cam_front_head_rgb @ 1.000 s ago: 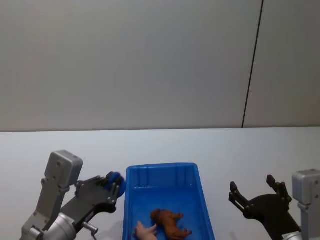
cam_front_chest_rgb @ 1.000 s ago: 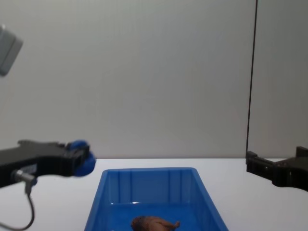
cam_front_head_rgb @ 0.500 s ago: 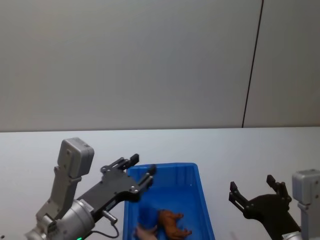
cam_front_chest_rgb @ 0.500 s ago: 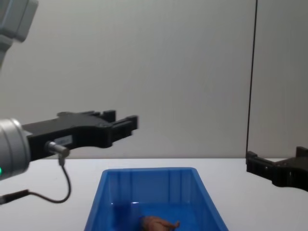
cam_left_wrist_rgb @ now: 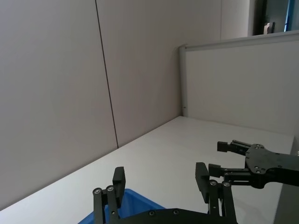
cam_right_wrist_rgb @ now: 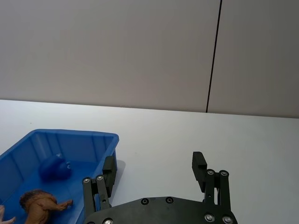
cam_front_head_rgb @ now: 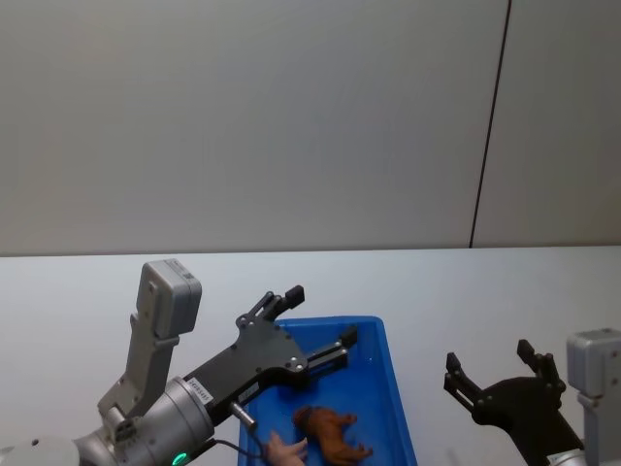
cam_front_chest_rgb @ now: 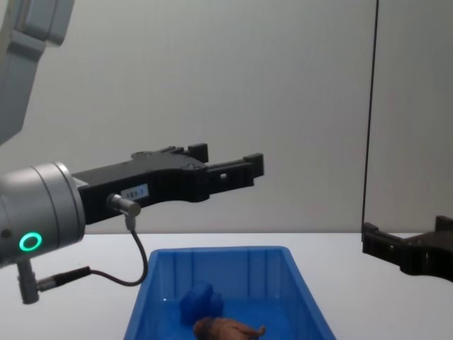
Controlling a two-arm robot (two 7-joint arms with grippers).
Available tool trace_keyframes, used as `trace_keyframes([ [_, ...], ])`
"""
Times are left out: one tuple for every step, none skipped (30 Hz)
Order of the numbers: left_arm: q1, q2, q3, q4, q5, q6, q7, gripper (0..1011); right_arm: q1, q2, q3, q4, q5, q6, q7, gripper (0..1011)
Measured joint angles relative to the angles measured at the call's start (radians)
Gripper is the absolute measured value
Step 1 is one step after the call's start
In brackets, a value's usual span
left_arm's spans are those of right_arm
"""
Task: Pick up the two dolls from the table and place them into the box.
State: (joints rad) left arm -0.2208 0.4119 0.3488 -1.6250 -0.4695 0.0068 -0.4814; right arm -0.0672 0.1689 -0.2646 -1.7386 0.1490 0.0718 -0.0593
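Observation:
The blue box (cam_front_head_rgb: pixel 391 374) stands on the white table (cam_front_head_rgb: pixel 505 291) in front of me. Inside it lie the reddish-brown doll (cam_front_head_rgb: pixel 331 433) and, touching it on its left, the pale pink doll (cam_front_head_rgb: pixel 282 449). The chest view shows the brown doll (cam_front_chest_rgb: pixel 224 329) low in the box (cam_front_chest_rgb: pixel 219 252). My left gripper (cam_front_head_rgb: pixel 320 314) hovers open and empty above the box's far left part, also seen in the chest view (cam_front_chest_rgb: pixel 228 157). To the right of the box, my right gripper (cam_front_head_rgb: pixel 490 357) stands open with nothing in it.
A small blue figurine (cam_front_chest_rgb: pixel 201 301) lies in the box behind the brown doll, also in the right wrist view (cam_right_wrist_rgb: pixel 54 167). Bare tabletop stretches around the box. A grey wall with a dark vertical seam (cam_front_head_rgb: pixel 490 126) rises behind the table.
My left gripper swung from left of the box to above it, opened and let go of the blue figurine, which now lies in the box. The right arm has not moved.

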Motion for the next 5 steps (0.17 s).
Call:
trace_keyframes([
  [-0.002,-0.002,0.001,0.002,-0.002,-0.001,-0.005,977,0.000,0.000,0.000,0.000,0.000,0.000,0.000,1001],
  [-0.004,-0.005,0.002,0.005,-0.003,-0.003,-0.012,991,0.000,0.000,0.000,0.000,0.000,0.000,0.000,1001],
  [-0.006,-0.006,0.002,0.007,-0.004,-0.004,-0.015,1001,0.000,0.000,0.000,0.000,0.000,0.000,0.000,1001],
  [-0.008,-0.008,0.003,0.009,-0.006,-0.006,-0.021,1001,0.000,0.000,0.000,0.000,0.000,0.000,0.000,1001],
  [-0.008,-0.008,0.003,0.009,-0.006,-0.006,-0.021,1001,0.000,0.000,0.000,0.000,0.000,0.000,0.000,1001],
])
